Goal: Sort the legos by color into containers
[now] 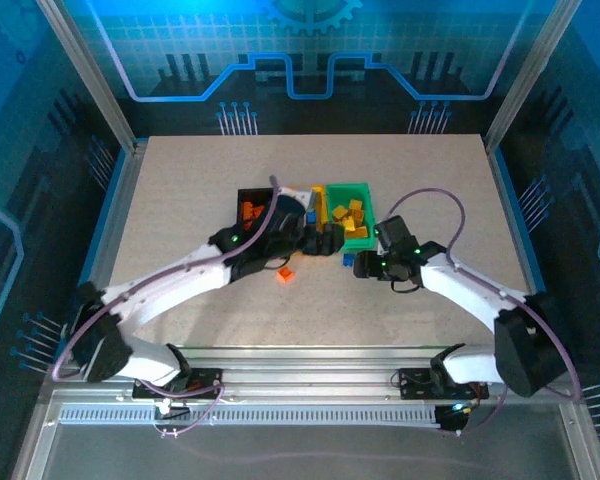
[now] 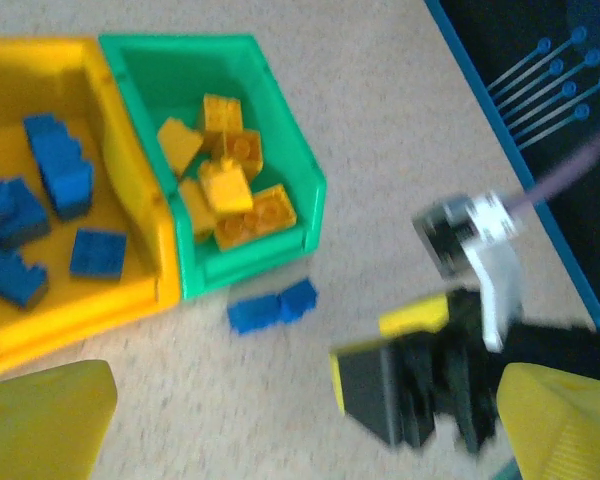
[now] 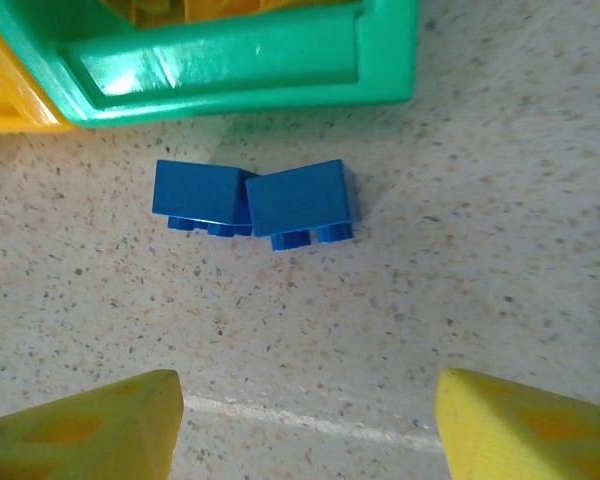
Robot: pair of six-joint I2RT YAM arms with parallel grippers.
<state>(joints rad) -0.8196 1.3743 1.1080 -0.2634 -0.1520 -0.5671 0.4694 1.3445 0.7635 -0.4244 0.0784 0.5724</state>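
Note:
Two blue legos (image 3: 255, 200) lie side by side on the table, just in front of the green container (image 3: 230, 60). My right gripper (image 3: 305, 430) hovers over them, open, nothing between its fingers. Several yellow legos (image 2: 230, 180) fill the green container (image 2: 280, 120), and several blue ones (image 2: 60, 200) lie in the yellow container (image 2: 130, 190). Beside these bins my left gripper (image 2: 300, 430) stands open and empty. The black container (image 1: 250, 205) holds orange legos. A single orange lego (image 1: 285, 273) rests on the table near the left arm.
The three bins stand in a row at the table's middle, with both arms (image 1: 180, 280) converging on them. In the left wrist view the right gripper's black body (image 2: 420, 380) sits close on the right. The blue table edge (image 2: 480, 70) runs at the far right.

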